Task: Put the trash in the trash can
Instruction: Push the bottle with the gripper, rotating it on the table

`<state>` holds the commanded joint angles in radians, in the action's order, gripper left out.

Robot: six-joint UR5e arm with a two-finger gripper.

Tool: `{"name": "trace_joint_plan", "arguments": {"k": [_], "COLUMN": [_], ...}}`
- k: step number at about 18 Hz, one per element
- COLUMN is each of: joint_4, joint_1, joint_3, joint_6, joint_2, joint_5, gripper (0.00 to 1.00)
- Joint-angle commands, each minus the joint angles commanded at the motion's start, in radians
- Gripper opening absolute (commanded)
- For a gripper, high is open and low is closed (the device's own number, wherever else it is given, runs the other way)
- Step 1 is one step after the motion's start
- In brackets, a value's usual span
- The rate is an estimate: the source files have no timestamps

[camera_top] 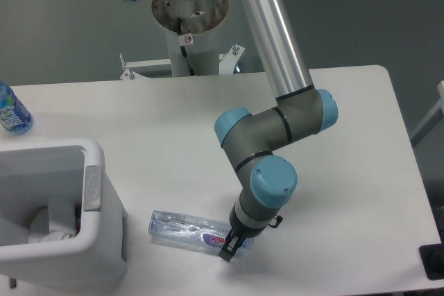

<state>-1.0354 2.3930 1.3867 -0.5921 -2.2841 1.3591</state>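
Gripping looks off-centre: gripper point(230, 249) pinches the clear bottle point(189, 230) at its labelled end on the table point(361, 171), so it may swing or slip on lift. Bin point(94, 171) sits left, paper wad point(48, 230) already inside.

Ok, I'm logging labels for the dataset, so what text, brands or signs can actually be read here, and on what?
Clear bottle, purple-and-white label by the hand: red lettering shows, too blurred to read.
Blue-labelled bottle at the table's left edge: print too small to read.
Round red-and-white sticker on the robot's pedestal: a sign, its content unreadable.
Paper wad in the trash can: no print legible.
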Motion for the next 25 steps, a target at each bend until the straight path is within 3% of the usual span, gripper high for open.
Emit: {"name": "trace_joint_plan", "arguments": {"k": [7,15,25], "joint_4": [0.0,-0.014,-0.038], "joint_1": [-0.012,-0.018,-0.017], "joint_3": [0.006,0.012,0.0], "joint_6": [0.002,0.005,0.02], "joint_2": [0.0,0.006,0.02], "joint_5": [0.005,0.015,0.032], "gripper": [0.63,0.63,0.52]}}
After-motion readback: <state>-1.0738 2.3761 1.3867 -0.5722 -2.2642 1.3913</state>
